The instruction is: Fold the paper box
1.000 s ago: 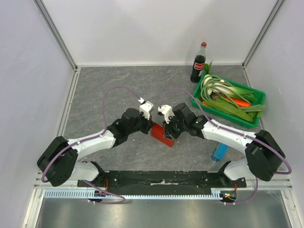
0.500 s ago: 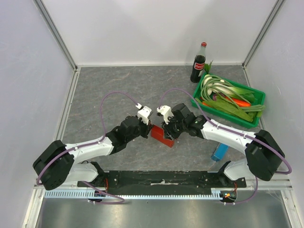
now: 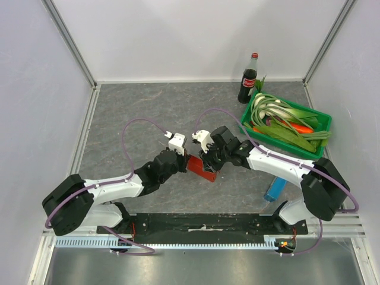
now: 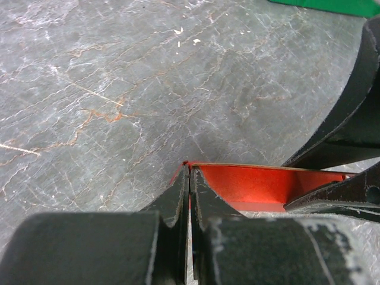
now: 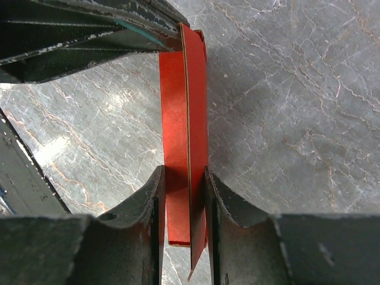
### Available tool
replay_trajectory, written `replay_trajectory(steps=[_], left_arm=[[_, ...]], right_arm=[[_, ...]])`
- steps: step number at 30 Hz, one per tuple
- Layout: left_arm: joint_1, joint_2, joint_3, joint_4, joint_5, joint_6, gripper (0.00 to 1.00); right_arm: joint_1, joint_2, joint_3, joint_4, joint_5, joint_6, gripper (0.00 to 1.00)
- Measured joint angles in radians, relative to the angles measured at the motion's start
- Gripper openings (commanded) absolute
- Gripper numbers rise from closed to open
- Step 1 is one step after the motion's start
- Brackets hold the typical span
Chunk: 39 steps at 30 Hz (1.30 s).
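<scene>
My right gripper [image 5: 184,181] is clamping the paper box [image 5: 195,101] across its thin sides, over the table [image 3: 136,107] centre. Its long axis is running straight out to my left gripper [image 4: 189,181], which is pinched closed at the far corner, probably nipping the edge.

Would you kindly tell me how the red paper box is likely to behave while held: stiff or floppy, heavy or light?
Probably floppy: the paper box shows thin card layers, seen edge-on, clamped in the right gripper. Likely light, since the left gripper seems to steady it by one pinched corner alone. It may well crease if squeezed harder.
</scene>
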Motion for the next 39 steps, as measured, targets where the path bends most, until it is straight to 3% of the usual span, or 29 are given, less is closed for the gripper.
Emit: replay_trajectory(steps=[9, 18, 24, 26, 34, 39], left_arm=[[-0.039, -0.014, -0.032, 0.024, -0.099, -0.064, 0.02], [-0.044, -0.019, -0.042, 0.025, -0.132, -0.103, 0.02], [-0.051, -0.011, -0.006, -0.039, -0.158, -0.139, 0.02], [-0.055, -0.005, 0.006, -0.055, -0.166, -0.146, 0.02], [-0.072, 0.029, 0.066, -0.125, -0.195, -0.150, 0.02], [-0.082, 0.040, 0.086, -0.152, -0.217, -0.150, 0.02]], right_arm=[[0.007, 0.010, 0.010, 0.000, 0.013, -0.027, 0.38], [-0.008, 0.012, 0.013, 0.002, 0.077, -0.001, 0.70], [-0.014, -0.002, 0.043, -0.024, 0.086, 0.061, 0.76], [-0.022, -0.028, 0.045, -0.036, 0.088, 0.089, 0.76], [-0.073, -0.214, 0.008, -0.093, 0.175, 0.174, 0.51], [-0.073, -0.246, -0.037, -0.113, 0.207, 0.177, 0.34]])
